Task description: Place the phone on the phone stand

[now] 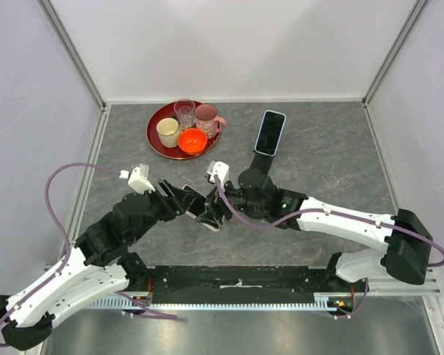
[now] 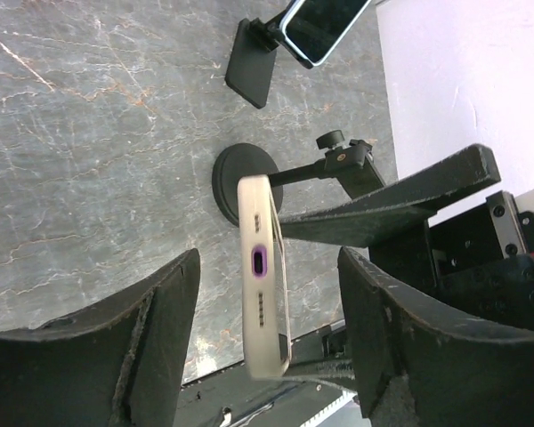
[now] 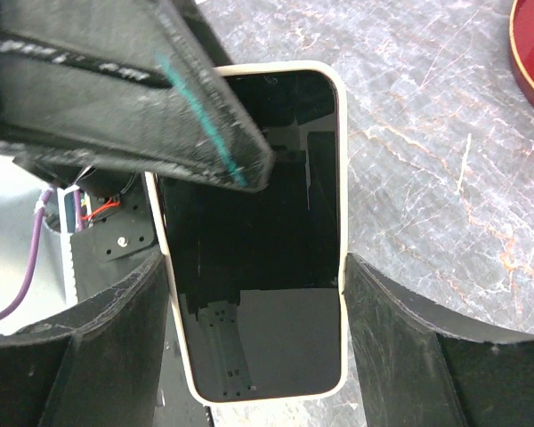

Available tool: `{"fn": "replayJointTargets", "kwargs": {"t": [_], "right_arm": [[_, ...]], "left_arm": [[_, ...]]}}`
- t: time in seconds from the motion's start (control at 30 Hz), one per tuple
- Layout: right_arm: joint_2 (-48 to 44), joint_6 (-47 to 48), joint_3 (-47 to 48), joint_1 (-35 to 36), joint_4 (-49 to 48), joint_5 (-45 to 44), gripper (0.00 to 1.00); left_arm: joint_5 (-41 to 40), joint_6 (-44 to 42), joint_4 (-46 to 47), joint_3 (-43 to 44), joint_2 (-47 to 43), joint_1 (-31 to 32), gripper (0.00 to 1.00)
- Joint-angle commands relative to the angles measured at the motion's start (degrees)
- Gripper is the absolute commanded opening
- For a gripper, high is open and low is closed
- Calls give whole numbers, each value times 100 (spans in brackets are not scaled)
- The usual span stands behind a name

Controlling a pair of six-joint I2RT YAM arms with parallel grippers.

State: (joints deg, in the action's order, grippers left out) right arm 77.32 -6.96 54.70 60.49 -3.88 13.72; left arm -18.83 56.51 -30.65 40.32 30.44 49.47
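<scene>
A phone (image 3: 254, 222) in a cream case, its screen dark, is held off the table. My right gripper (image 3: 254, 267) is shut on its two long edges. In the left wrist view the phone (image 2: 262, 276) shows edge-on, charging port toward the camera. My left gripper (image 2: 267, 267) stands open around it, with a gap on each side. Just behind the phone stands an empty phone stand with a round black base (image 2: 240, 178) and a knobbed arm (image 2: 343, 158). In the top view both grippers meet at the table's middle, left (image 1: 194, 203) and right (image 1: 216, 211).
A second phone in a blue case (image 1: 270, 132) rests on another stand with a flat black base (image 2: 252, 76) at the back. A red tray (image 1: 154, 137) at the back left carries cups and an orange bowl (image 1: 192, 140). Grey walls enclose the table.
</scene>
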Motion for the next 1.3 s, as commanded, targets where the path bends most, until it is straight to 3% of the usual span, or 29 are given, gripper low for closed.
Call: {"fn": "replayJointTargets", "kwargs": {"t": [0.0, 0.1, 0.13, 0.2, 0.23, 0.27, 0.33, 0.37, 0.53, 0.9, 1.1, 1.2, 1.27], "right_arm": [[-393, 169, 120, 86, -140, 263, 0], [-507, 160, 120, 95, -52, 184, 0], [-525, 169, 129, 103, -8, 158, 0], [-560, 143, 182, 156, 185, 70, 1], [-569, 38, 182, 147, 255, 52, 8], [-612, -41, 173, 156, 282, -43, 32], [-674, -261, 155, 165, 361, -219, 60], [-718, -549, 164, 165, 553, -542, 78], [-946, -1701, 59, 165, 889, -862, 98], [-1983, -3564, -591, 156, 441, -844, 98], [-2248, -4435, -1268, 147, -982, -335, 98], [-2309, -4910, -1663, 147, -1859, -220, 91], [-2414, -5069, -1813, 147, -1915, -333, 86]], "left_arm": [[99, 150, 420, -24, 103, -34, 63], [134, 27, 499, 3, 112, -25, 49], [134, -52, 525, 11, 94, -25, 32], [134, -114, 569, 64, 94, -26, 16], [143, -210, 587, 116, 85, -25, 3], [143, -245, 622, 134, 94, -34, 2], [151, -359, 683, 213, 77, -26, 2], [169, -404, 718, 240, 59, -25, 2], [274, -711, 1263, 214, -248, -34, 2], [740, -616, 2669, -419, -1153, -34, 2], [1004, -256, 3346, -779, -1400, -25, 2], [1136, -19, 3557, -902, -1470, -34, 2], [1189, 79, 3663, -981, -1549, -25, 2]]}}
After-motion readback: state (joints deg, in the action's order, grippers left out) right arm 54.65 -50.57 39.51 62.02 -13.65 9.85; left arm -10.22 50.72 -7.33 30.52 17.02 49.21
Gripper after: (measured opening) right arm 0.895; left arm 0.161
